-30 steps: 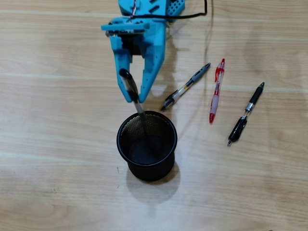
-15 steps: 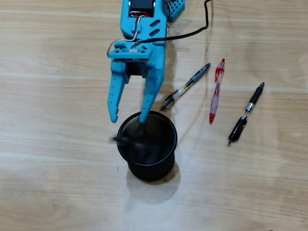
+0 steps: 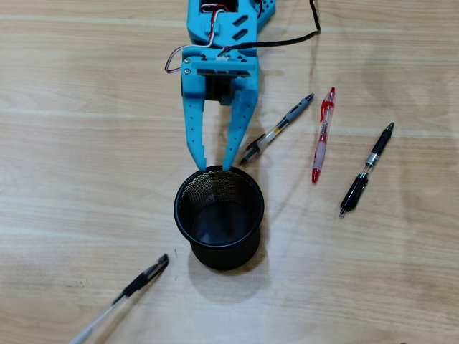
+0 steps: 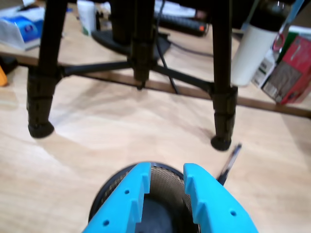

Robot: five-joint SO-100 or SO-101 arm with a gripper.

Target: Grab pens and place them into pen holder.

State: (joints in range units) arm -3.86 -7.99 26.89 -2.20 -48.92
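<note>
The black wire-mesh pen holder [image 3: 222,256] stands upright in the middle of the table and looks empty. My blue gripper [image 3: 215,168] is open and empty, with its fingertips just over the holder's far rim. Four pens lie on the wood. The clear-grey click pen [image 3: 276,130] lies just right of the gripper, then the red pen [image 3: 323,136], then the black pen with a silver band [image 3: 367,170]. The clear stick pen with a black cap [image 3: 125,294] lies at the lower left. In the wrist view my gripper [image 4: 166,169] hangs above the holder [image 4: 111,180], and the stick pen [image 4: 228,165] lies beyond it.
In the wrist view black tripod legs [image 4: 41,87] stand on the table beyond the holder. A white bottle [image 4: 252,48] and boxes [image 4: 291,68] sit past the table's far edge. A black cable [image 3: 287,39] runs from the arm's wrist.
</note>
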